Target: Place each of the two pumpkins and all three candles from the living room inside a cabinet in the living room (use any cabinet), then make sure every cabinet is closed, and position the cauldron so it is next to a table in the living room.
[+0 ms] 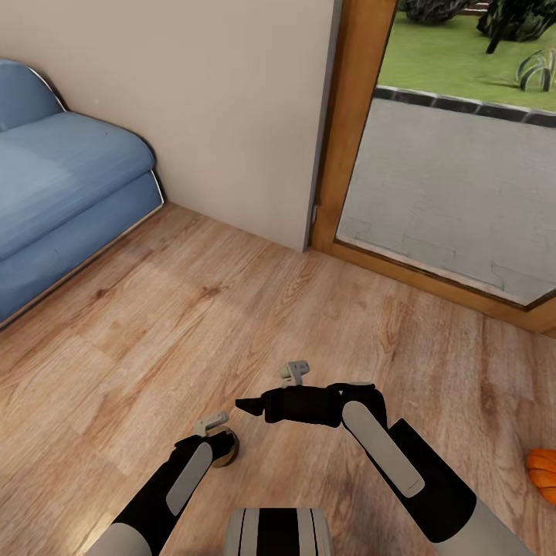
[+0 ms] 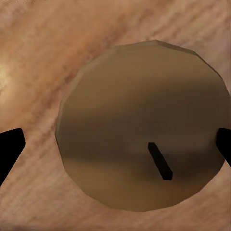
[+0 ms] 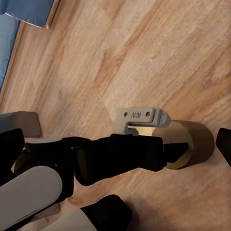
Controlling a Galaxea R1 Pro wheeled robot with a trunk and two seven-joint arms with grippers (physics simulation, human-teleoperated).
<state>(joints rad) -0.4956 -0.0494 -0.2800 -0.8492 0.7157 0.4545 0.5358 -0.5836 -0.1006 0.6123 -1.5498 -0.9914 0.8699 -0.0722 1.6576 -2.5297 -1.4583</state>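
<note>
One candle (image 2: 139, 110), a short squat tan-looking cylinder with a dark wick, stands upright on the wooden floor. In the head view the candle (image 1: 228, 452) is just past my left wrist. My left gripper (image 2: 118, 147) is open and points straight down over it, one fingertip on each side and a gap on one side. In the right wrist view the candle (image 3: 197, 139) sits under that left gripper (image 3: 175, 153). My right gripper (image 1: 245, 405) hovers open and empty a little beyond the candle. An orange pumpkin (image 1: 544, 472) lies on the floor at the far right edge.
A blue sofa (image 1: 62, 193) stands at the left against a beige wall (image 1: 216, 100). A wood-framed glass door (image 1: 351, 139) at the right looks onto paving and grass. Wooden floor (image 1: 232, 309) lies between them.
</note>
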